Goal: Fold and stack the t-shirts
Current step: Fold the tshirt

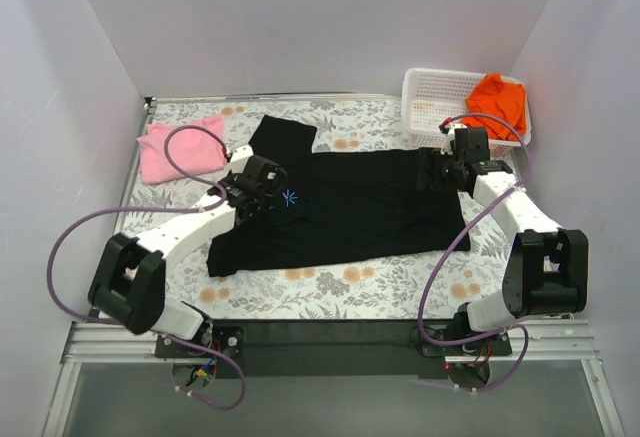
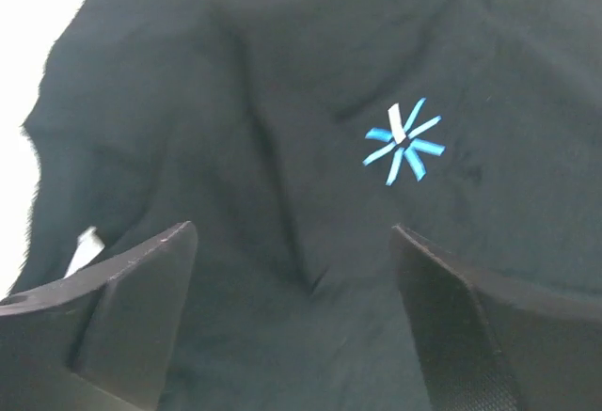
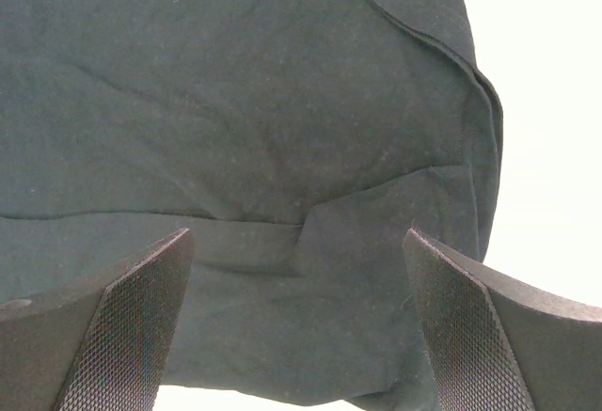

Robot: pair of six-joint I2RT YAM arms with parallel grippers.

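The large black t-shirt (image 1: 350, 207) lies spread across the middle of the table, its blue starburst mark (image 1: 290, 197) near its left end. My left gripper (image 1: 262, 185) is open just above the shirt beside the starburst (image 2: 403, 140), nothing between its fingers (image 2: 141, 279). My right gripper (image 1: 450, 165) is open over the shirt's right end, above wrinkled black cloth (image 3: 282, 148) near a hem edge, holding nothing. The pink t-shirt (image 1: 180, 150) lies folded at the far left. The orange t-shirt (image 1: 497, 102) hangs bunched in the basket.
A white mesh basket (image 1: 440, 97) stands at the far right corner. The table has a floral cover (image 1: 340, 282). White walls close in on three sides. Purple cables loop off both arms.
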